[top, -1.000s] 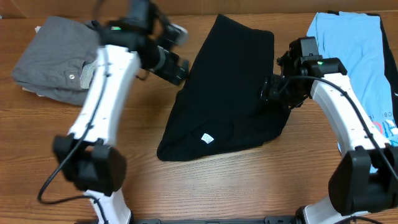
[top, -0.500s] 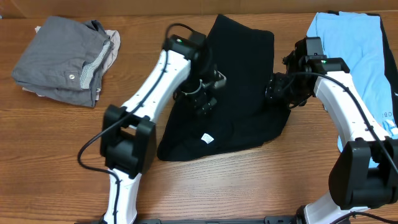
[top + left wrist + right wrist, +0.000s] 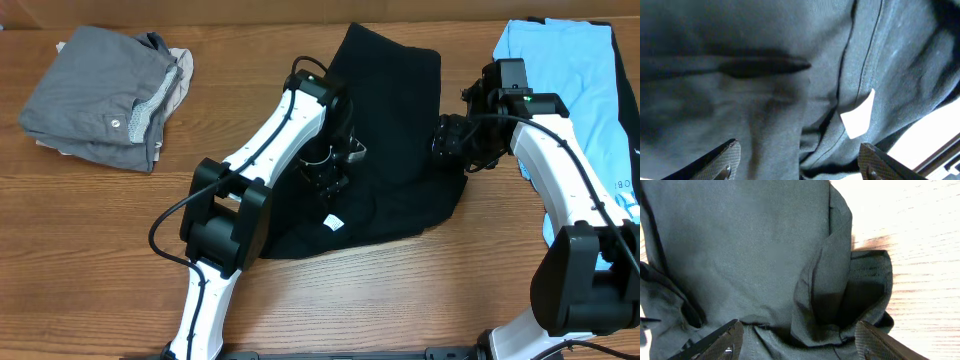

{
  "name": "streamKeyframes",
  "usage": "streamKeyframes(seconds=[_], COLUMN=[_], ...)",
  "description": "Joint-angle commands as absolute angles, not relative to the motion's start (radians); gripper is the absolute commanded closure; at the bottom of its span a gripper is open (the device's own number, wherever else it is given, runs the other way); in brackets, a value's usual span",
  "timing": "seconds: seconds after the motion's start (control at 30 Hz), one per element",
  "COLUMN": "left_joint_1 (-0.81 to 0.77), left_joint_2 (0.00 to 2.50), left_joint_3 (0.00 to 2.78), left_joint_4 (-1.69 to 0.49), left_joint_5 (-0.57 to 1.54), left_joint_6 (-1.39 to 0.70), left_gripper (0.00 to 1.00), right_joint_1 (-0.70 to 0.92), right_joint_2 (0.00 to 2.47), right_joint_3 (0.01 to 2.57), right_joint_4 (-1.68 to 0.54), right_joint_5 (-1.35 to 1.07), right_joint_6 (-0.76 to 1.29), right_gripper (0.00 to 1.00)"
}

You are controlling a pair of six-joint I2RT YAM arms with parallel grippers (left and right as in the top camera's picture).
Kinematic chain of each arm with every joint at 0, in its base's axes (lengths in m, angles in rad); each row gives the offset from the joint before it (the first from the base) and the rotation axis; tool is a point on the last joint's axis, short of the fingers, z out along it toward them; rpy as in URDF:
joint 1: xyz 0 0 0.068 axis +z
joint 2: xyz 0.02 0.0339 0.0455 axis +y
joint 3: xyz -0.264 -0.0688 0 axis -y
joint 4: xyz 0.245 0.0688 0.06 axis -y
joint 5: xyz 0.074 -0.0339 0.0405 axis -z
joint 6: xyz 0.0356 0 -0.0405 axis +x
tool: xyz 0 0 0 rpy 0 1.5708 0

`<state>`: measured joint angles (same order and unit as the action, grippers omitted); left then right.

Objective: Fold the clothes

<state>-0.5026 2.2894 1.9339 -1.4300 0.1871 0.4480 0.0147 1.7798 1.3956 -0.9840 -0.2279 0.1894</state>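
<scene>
Black T-shirt [image 3: 390,120] lies mid-surface, loosely bunched, wide at the near end and narrower toward the far edge. Its white label [image 3: 333,222] faces up near the shirt's near-left part; the left wrist view shows the same label [image 3: 858,116] beside a seam.

Left gripper [image 3: 328,172] is over the shirt's left half, just beyond the label. In the wrist view the left gripper [image 3: 797,162] has its jaws spread wide with only rumpled fabric under them and nothing pinched.

Right gripper [image 3: 450,142] is at the shirt's right edge. In the wrist view the right gripper [image 3: 795,342] has its jaws wide apart too, with a raised fold of black cloth lying between them, ungripped. Can't tell whether the tips touch the cloth.

Light blue T-shirt [image 3: 560,80] lies flat at the far right of the wooden surface [image 3: 400,300], apart from the black one, with red lettering at its right side. Grey folded garments [image 3: 100,95] sit far left, well apart.
</scene>
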Motion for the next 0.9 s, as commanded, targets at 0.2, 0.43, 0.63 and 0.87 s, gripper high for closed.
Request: streamKeyframes(seconds=[0.2,0.43,0.63,0.87], left_joint_1=[-0.506,-0.488,-0.485,-0.504], left_joint_2=[2.304,2.304,2.304,2.304], left_joint_3=[1.812,1.803,1.803,1.803], left_joint_4=[-1.397,-1.315,-1.289,-1.271], left_joint_5=[0.201,0.116,0.080,0.183], left_joint_6=[0.448,0.329,0.293,0.284], left_gripper=[0.35,0.49,0.48,0.33], right_joint_1=[0.010,0.010,0.011,0.011], right_joint_2=[1.785,1.785,1.785,1.785], right_joint_3=[1.395,1.395,1.395,1.395], right_joint_4=[-0.946,-0.947,-0.943,-0.929], right_joint_5=[-0.221,-0.221,-0.221,-0.221], right_joint_6=[0.186,0.186,0.186,0.186], right_gripper=[0.25,0.25,0.25,0.24])
